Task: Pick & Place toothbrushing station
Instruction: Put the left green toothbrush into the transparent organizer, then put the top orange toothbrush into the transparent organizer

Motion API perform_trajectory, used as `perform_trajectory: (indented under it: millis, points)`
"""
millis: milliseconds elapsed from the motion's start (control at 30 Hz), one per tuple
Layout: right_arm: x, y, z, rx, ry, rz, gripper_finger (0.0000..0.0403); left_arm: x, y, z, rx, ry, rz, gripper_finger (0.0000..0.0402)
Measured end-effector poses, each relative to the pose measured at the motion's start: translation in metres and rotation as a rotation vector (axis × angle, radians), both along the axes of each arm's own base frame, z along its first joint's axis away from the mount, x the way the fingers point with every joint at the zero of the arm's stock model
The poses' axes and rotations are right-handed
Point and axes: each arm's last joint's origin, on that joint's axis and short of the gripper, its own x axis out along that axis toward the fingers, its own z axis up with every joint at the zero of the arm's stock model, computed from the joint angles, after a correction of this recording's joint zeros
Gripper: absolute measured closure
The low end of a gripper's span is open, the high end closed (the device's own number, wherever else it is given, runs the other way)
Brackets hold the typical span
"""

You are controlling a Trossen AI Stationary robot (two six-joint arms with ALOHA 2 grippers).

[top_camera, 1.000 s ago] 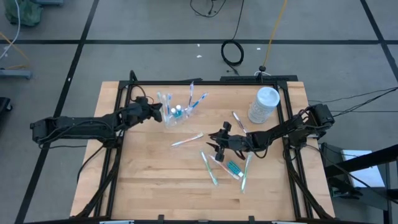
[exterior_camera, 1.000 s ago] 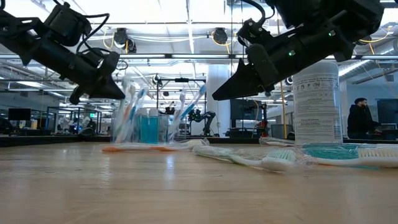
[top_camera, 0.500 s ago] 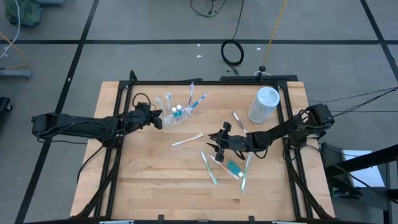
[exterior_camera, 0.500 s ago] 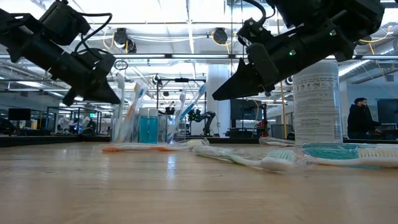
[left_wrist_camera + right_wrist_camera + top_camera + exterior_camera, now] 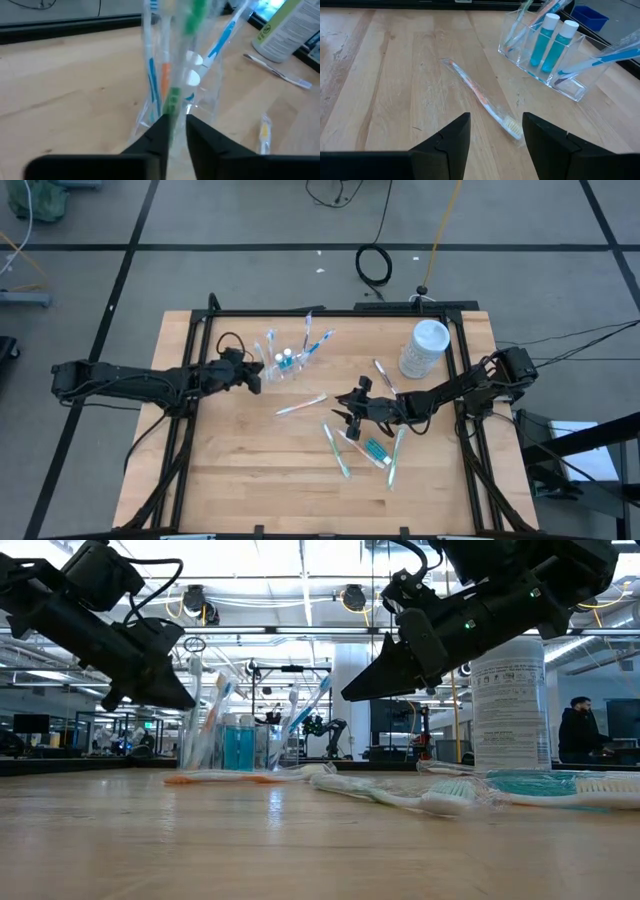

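A clear plastic holder (image 5: 288, 360) stands at the table's far middle with several toothbrushes and two teal tubes (image 5: 540, 40) upright in it. My left gripper (image 5: 256, 372) is at the holder's left end, opening around a wrapped green-handled toothbrush (image 5: 173, 97). Several wrapped toothbrushes (image 5: 337, 450) and a teal tube (image 5: 377, 448) lie flat on the table. My right gripper (image 5: 345, 407) is open and empty above the table. An orange-handled toothbrush (image 5: 480, 97) lies ahead of it. My left gripper has the green toothbrush's handle (image 5: 172, 112) between its two opening fingers, low on the handle. The fingers come from the table's left, slanting down, and lie across the brush. The brush stands nearly upright against the holder's left end; I cannot tell whether its lower end rests inside.
A tall white lidded container (image 5: 424, 347) stands at the far right. One more toothbrush (image 5: 382, 373) lies beside it. A black frame (image 5: 330, 311) runs along the table's far and side edges. Bare wood shows at the table's near left (image 5: 250, 480).
My left gripper has drawn back a little toward the table's near edge, away from the holder's middle. The upright brush at its fingertips still stands at the holder's left end.
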Motion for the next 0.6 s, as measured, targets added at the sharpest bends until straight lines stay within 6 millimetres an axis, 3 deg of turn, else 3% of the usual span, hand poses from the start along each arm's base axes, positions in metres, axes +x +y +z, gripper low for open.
perform_trajectory:
  millis: [233,467,600]
  points:
    - [0.000,0.000,0.000,-0.001,0.001,0.000,0.0232,-0.002,-0.001,0.001,0.010,0.019,-0.048,0.0271]
    - [0.000,0.000,0.000,0.073,-0.021,-0.032,0.0232,-0.009,-0.013,-0.009,-0.135,0.101,-0.133,0.0266]
    - [0.000,0.000,0.000,0.187,-0.054,-0.084,0.0232,-0.008,-0.021,-0.008,-0.084,0.106,-0.138,0.0266]
